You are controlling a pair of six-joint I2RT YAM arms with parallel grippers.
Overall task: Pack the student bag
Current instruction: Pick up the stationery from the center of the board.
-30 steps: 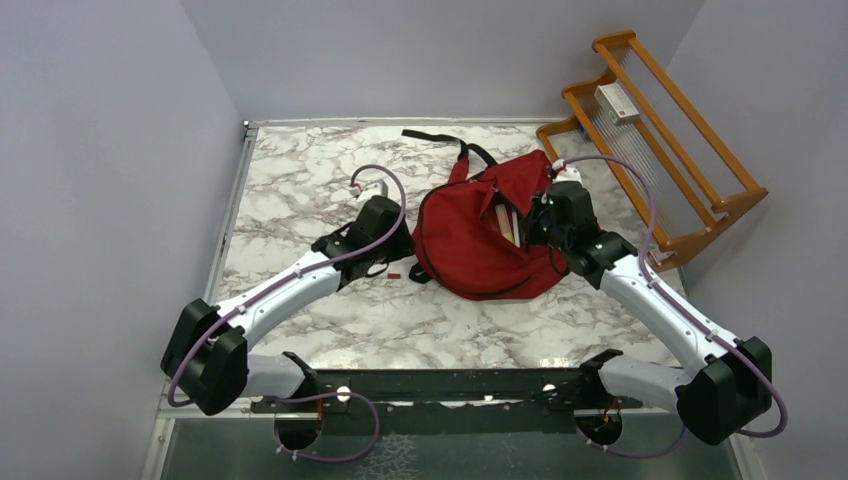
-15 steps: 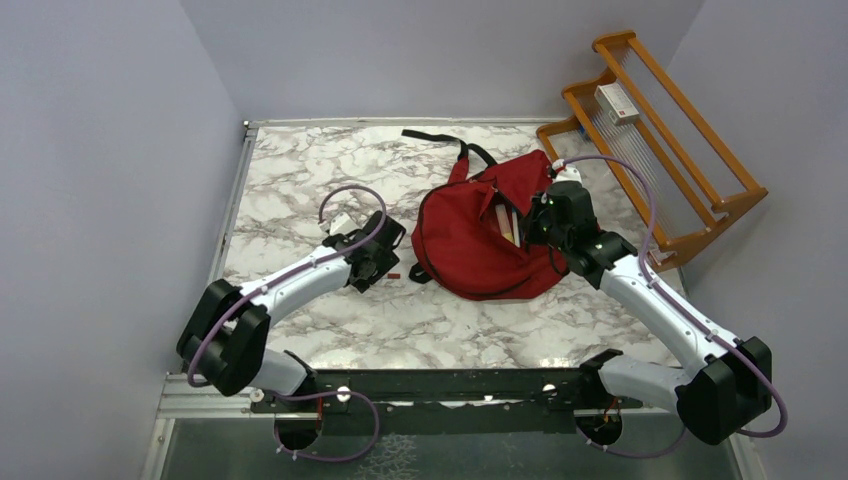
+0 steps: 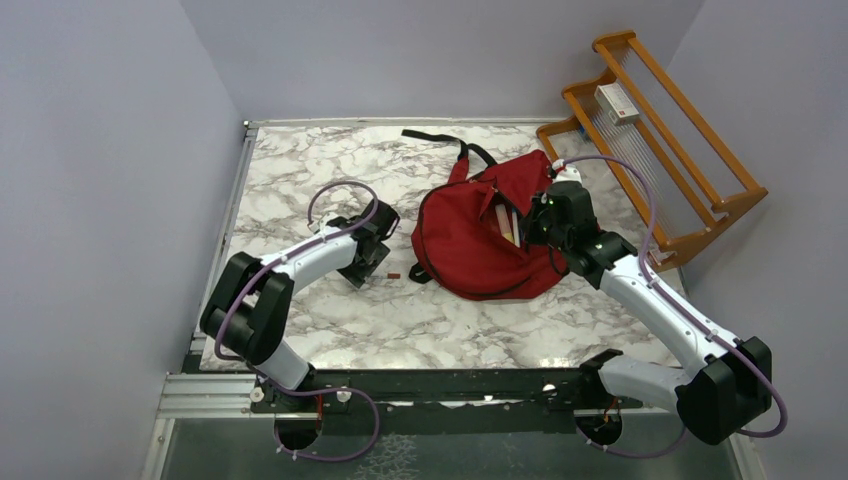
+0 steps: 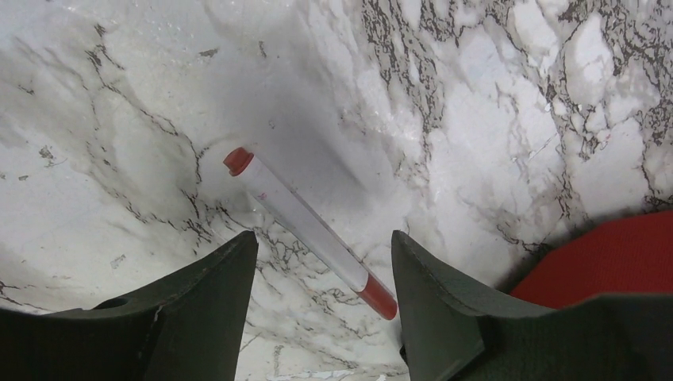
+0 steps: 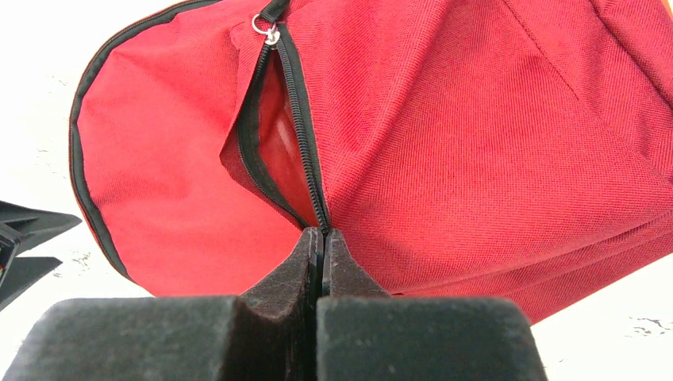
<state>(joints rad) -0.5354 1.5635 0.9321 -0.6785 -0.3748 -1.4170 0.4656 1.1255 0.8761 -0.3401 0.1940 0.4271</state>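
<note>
The left hand hangs over the marble tabletop, fingers apart, with a white pen with red ends lying between them; marks on its barrel are too blurred to read. The red backpack lies mid-tabletop, near the pen. The right hand is pinched together on its zip edge. A box on the wooden rack bears an unreadable label.

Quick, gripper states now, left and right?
Left gripper: open over the pen, not gripping it.
Right gripper: shut on the student bag, at its zip.
</note>
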